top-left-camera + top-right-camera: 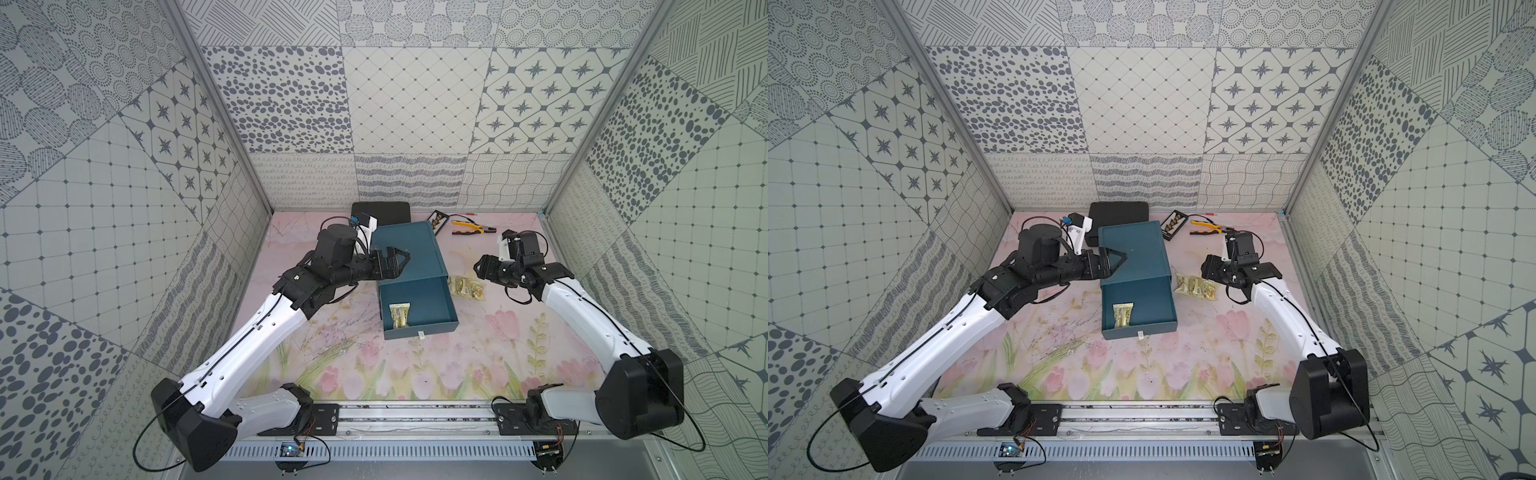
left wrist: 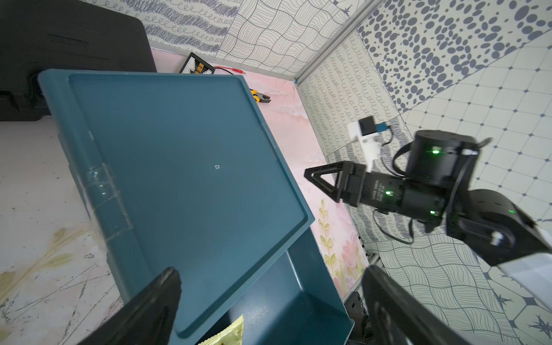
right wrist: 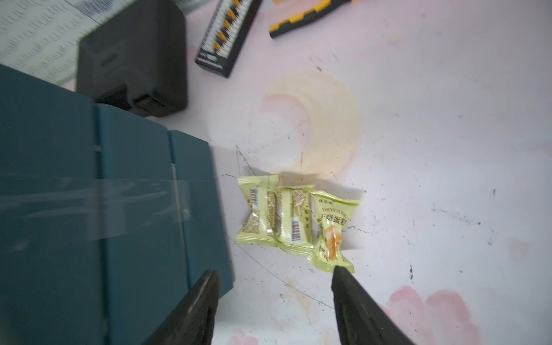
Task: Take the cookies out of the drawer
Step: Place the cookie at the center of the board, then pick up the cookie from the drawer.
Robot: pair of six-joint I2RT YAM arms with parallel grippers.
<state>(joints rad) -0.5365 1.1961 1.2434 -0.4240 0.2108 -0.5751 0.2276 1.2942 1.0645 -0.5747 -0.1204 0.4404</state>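
The teal cabinet [image 1: 409,249] stands mid-table with its drawer [image 1: 432,322] pulled out toward the front. A gold cookie lies in the drawer's left part; a corner of it shows in the left wrist view [image 2: 230,331]. Three more gold cookies [image 1: 467,286] [image 3: 294,221] lie side by side on the table, right of the cabinet. My right gripper [image 1: 482,270] [image 3: 274,273] hangs open just beside them with nothing between its fingers. My left gripper [image 1: 401,259] [image 2: 268,274] is open over the cabinet's top near its left edge, holding nothing.
A black box [image 1: 380,212] sits behind the cabinet at the back wall. A slim black tray [image 1: 437,218] of brown pieces and yellow-handled pliers [image 1: 471,227] lie at the back right. Patterned walls close in the table on three sides.
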